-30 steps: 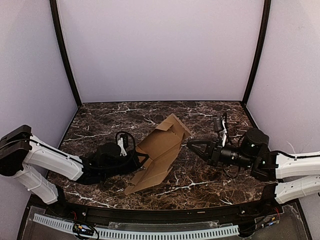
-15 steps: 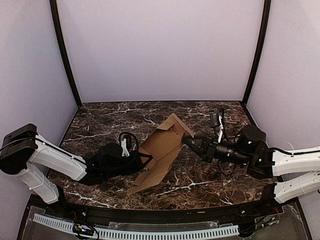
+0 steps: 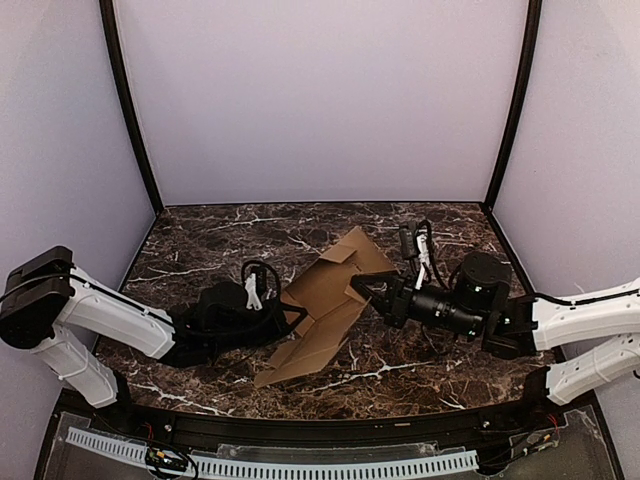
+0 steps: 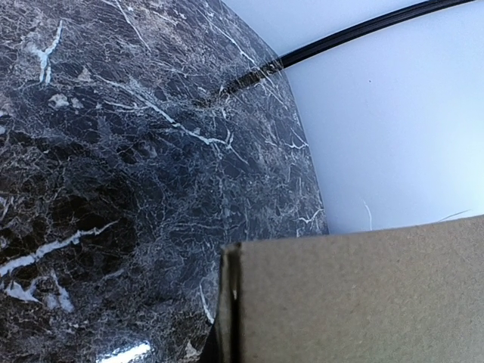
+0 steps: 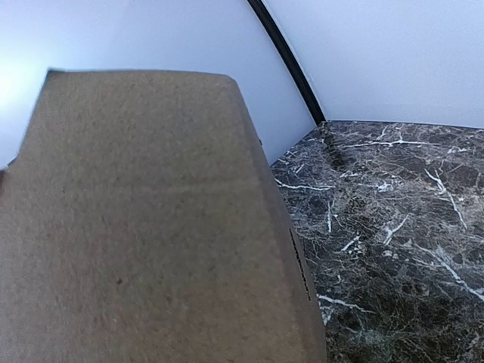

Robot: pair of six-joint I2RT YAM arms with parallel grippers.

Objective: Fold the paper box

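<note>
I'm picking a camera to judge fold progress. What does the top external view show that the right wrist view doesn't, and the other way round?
Top external only: the left gripper at the left edge of the half-folded tan-brown cardboard paper box, and the right gripper at its right side. Right wrist only: a narrow slot near the panel's edge. Both: the cardboard and the dark veined marble table.

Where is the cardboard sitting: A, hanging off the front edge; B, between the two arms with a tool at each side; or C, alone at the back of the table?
B: the top view shows the cardboard with the left tool at its left edge and the right tool at its right side.
</note>
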